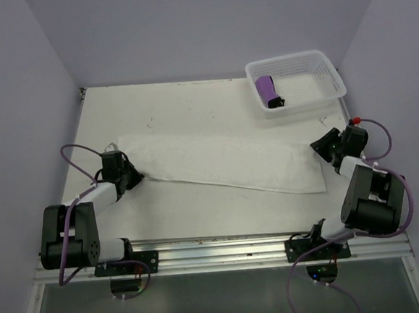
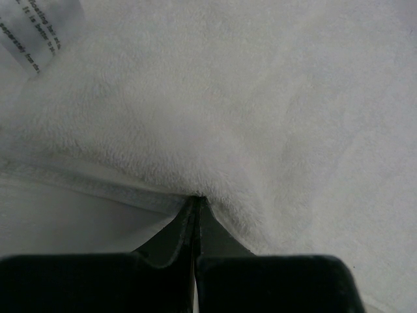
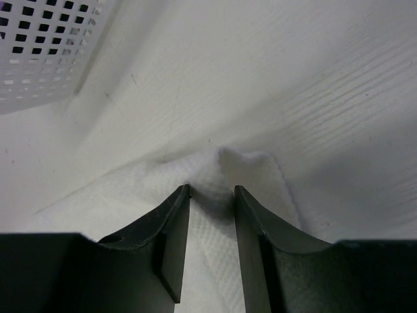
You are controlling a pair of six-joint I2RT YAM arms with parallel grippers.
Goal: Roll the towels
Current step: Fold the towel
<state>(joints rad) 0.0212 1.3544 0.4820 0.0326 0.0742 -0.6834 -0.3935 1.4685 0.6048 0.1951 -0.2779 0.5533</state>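
Right now I have the white towel (image 1: 225, 166) lying flat in a long strip across the tabletop (image 1: 191, 103). I judge this to be the gripping step before any rolling starts. My left pincer (image 2: 197, 201) is pressed together on the towel's left end, with cloth pinched at its tips. My right pincer (image 3: 212, 190) sits at the right end with its jaws apart and a bunched corner of cloth between them, not yet squeezed. The purple towel (image 1: 266, 88) lies rolled in the basket (image 1: 289, 58) at the far right, so that one looks done. Next I need the right jaws to bite that corner firmly, then to pull it back and outward while the left jaws hold still.
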